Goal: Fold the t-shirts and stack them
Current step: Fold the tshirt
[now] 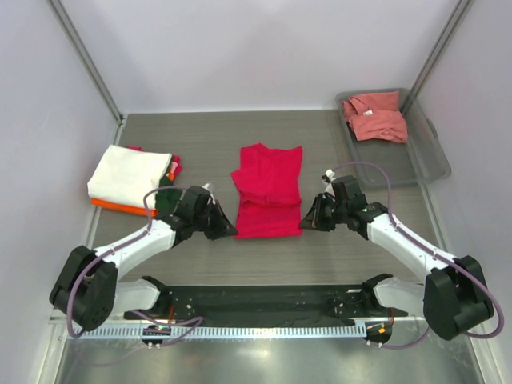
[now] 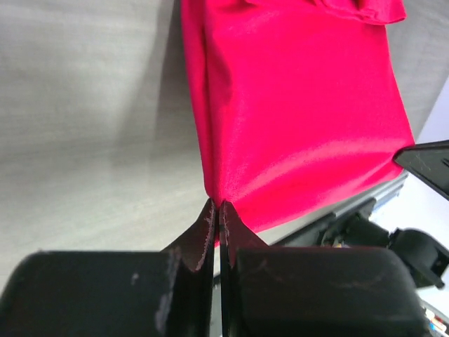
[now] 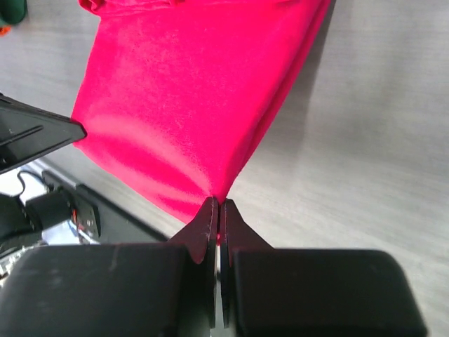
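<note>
Our left pincer and right pincer clamp near corners of the crimson t-shirt; we should lift both evenly, folding squarely.

Five soft cloth t-shirts can be counted for certain: one bright crimson t-shirt, one salmon-pink t-shirt, one cream-white t-shirt, one orange t-shirt and one dark green t-shirt. One red cloth sliver may be a sixth. There is one grey plastic tray, one grey wood-grain surface, and two black pincers: the left pincer and the right pincer.
</note>
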Tool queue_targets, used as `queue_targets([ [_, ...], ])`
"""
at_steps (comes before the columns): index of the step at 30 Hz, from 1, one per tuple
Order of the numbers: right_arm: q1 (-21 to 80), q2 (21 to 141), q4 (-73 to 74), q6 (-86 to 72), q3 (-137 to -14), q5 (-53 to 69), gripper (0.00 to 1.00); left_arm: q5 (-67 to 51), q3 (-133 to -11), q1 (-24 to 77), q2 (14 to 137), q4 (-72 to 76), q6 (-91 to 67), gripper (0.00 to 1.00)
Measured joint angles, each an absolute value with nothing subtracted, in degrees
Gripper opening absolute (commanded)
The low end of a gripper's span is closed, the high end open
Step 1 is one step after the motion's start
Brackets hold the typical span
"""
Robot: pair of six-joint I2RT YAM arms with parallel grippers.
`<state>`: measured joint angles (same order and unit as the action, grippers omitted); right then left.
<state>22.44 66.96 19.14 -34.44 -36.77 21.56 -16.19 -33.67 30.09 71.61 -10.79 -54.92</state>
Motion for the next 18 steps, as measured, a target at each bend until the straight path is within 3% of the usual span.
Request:
queue_targets([
  [18,22.57,58.08,35.59,-33.5,-48.69,20.73,0.01,-17.3,-41.58,31.4,53.95,-24.6,-58.48,0.0],
])
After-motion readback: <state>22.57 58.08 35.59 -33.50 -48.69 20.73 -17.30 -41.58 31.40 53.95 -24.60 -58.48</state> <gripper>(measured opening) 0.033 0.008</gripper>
